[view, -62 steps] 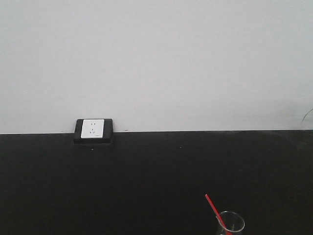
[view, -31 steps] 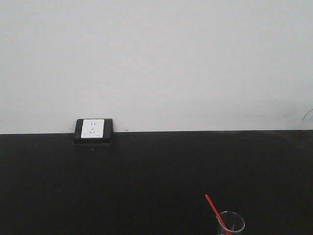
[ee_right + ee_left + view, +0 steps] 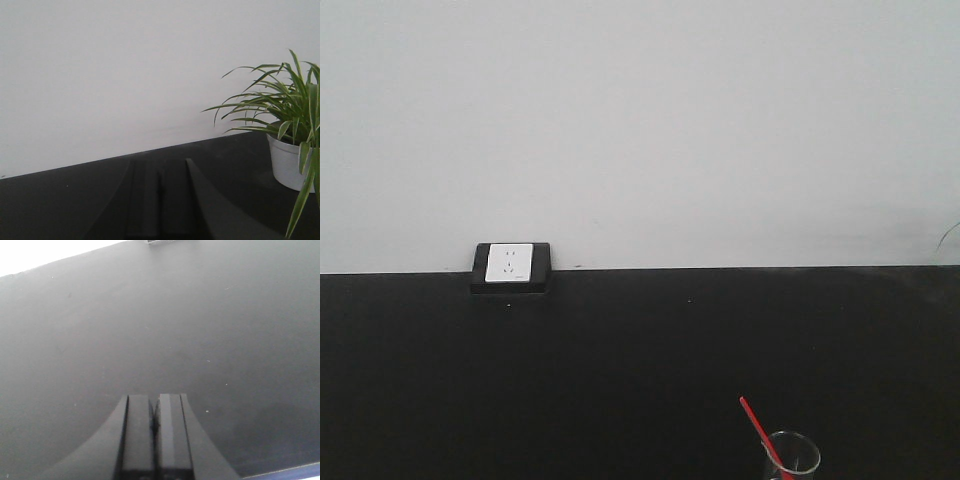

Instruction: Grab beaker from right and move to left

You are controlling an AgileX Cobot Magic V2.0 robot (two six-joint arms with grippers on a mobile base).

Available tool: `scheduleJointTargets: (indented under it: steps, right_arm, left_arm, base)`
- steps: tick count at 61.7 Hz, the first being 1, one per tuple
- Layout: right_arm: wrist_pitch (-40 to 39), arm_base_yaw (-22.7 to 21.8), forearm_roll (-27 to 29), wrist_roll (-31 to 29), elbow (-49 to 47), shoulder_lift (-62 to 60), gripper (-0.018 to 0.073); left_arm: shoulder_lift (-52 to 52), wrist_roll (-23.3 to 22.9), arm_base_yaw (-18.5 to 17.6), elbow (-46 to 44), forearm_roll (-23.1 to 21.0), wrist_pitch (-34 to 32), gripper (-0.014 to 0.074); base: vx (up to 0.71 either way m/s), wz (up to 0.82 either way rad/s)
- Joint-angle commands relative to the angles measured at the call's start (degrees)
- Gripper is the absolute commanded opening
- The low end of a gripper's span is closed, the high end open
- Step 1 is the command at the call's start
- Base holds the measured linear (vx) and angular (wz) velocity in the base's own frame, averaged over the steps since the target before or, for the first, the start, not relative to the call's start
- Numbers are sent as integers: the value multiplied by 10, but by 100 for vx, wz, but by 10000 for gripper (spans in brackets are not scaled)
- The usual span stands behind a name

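The beaker [image 3: 792, 458], a small clear glass cylinder, stood upright at the bottom edge of the front view, right of centre on the matte black table [image 3: 620, 380]. A thin red stick [image 3: 758, 425] leaned up and left from its rim. Neither wrist view showed it. The left gripper [image 3: 155, 402] hung over bare tabletop, flat dark fingers pressed together. The right gripper [image 3: 160, 167], near a potted plant [image 3: 280, 115], seemed closed too, though dim. The right arm was probably nearer.
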Motion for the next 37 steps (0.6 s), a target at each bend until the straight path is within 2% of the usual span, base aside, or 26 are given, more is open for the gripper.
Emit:
scheduleJointTargets:
  steps: [1, 14, 22, 25, 32, 37]
  right_arm:
    - [-82, -4, 6, 0, -22, 27, -6]
    - [-95, -4, 11, 0, -22, 59, 22]
    - [-92, -4, 9, -3, -22, 62, 106]
    - [-92, -4, 9, -3, -22, 62, 152]
    - [-92, -4, 4, -3, -22, 62, 327]
    - [-94, -4, -7, -4, -22, 62, 496]
  left_arm:
    - [-4, -1, -1, 11, 1, -47, -6]
    - [-4, -1, -1, 11, 1, -47, -6]
    - [-4, -1, -1, 11, 1, -47, -6]
    - [-4, -1, -1, 11, 1, -47, -6]
    - [-4, -1, -1, 11, 1, -47, -6]
    - [-4, -1, -1, 11, 1, -47, -6]
  base:
    - [0, 0]
    - [0, 0]
    - [0, 0]
    - [0, 0]
    - [0, 0]
    - [0, 0]
